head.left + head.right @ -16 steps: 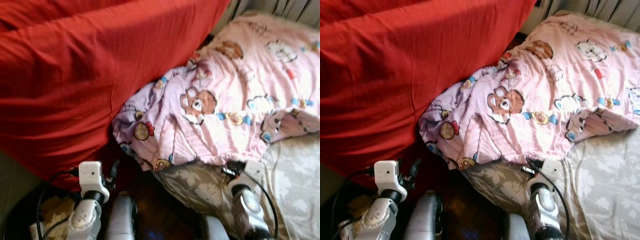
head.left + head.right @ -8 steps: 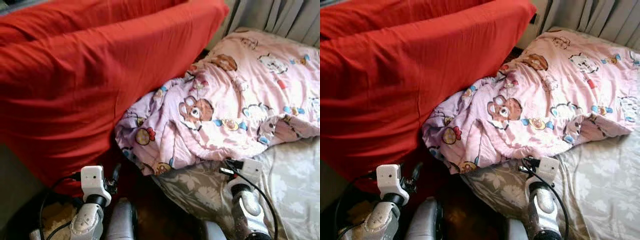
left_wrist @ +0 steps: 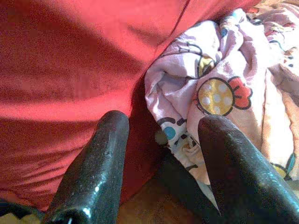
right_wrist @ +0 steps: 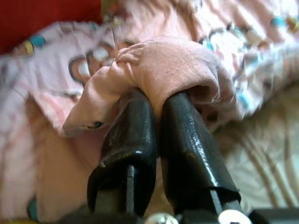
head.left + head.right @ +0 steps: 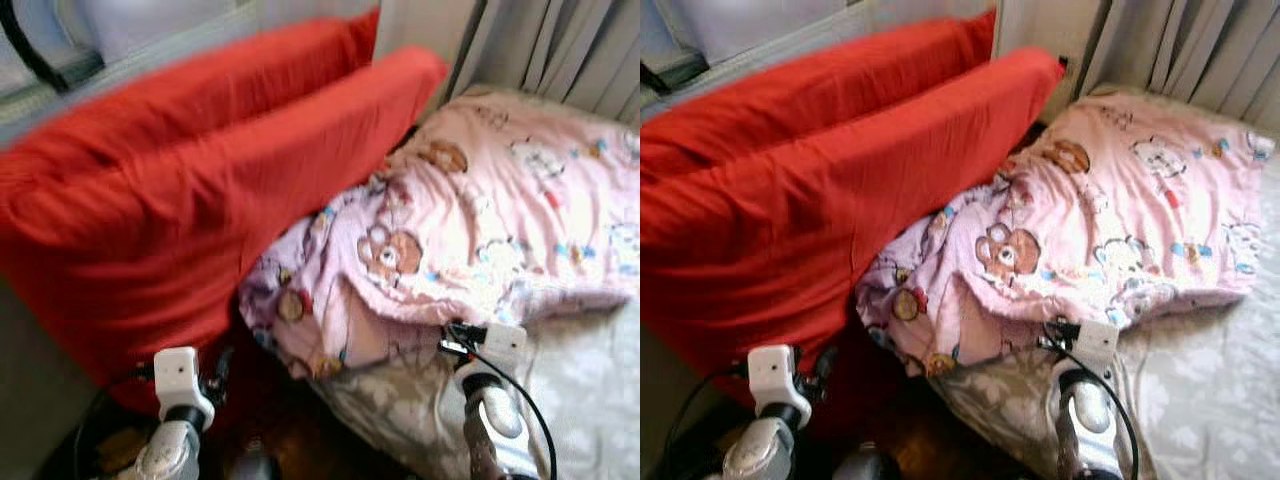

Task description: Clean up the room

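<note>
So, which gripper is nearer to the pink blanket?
Right. The right gripper is shut on a fold of the pink blanket; the left gripper hangs open beside its edge, next to the red cushion.

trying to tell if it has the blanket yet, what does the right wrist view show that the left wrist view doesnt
Right wrist view: the right gripper has its fingers closed on a bunched fold of the pink blanket, with the pale patterned bed sheet beside it.

Left wrist view: the left gripper is open and holding nothing, facing the red cushion and a strip of wooden floor.

Both views: the cartoon-print pink blanket.
</note>
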